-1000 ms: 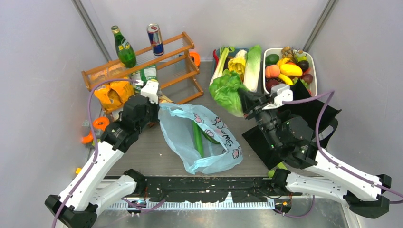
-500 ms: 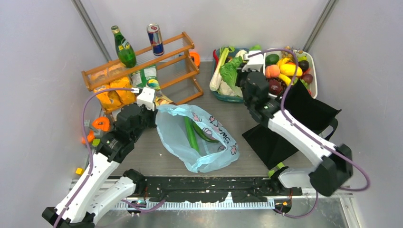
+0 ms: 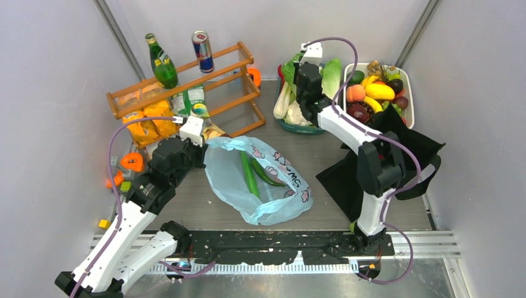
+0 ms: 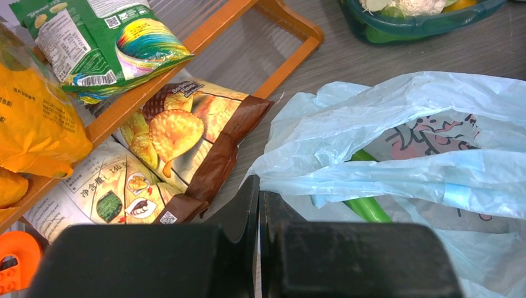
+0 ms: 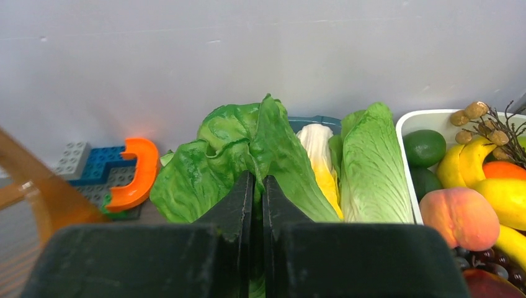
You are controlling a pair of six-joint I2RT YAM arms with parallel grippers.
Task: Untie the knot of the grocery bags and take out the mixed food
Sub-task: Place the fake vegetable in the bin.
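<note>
The light-blue grocery bag lies open mid-table with a green cucumber inside; no knot shows. My left gripper is shut at the bag's far-left rim, pinching the thin plastic at its tips. The black tote gapes open on the right. My right gripper reaches to the back over the teal vegetable bin. It is shut on a leafy green cabbage, beside a pale cabbage. A brown crisp pack lies against the rack.
A wooden rack at back left holds a green bottle, a can and orange and green packets. A white fruit bin stands at back right. Orange toy parts and building blocks lie near the walls.
My right arm has swung from over the black tote to the back, carrying the green cabbage over the vegetable bin. The left gripper shifted slightly with the bag rim, then held still.
</note>
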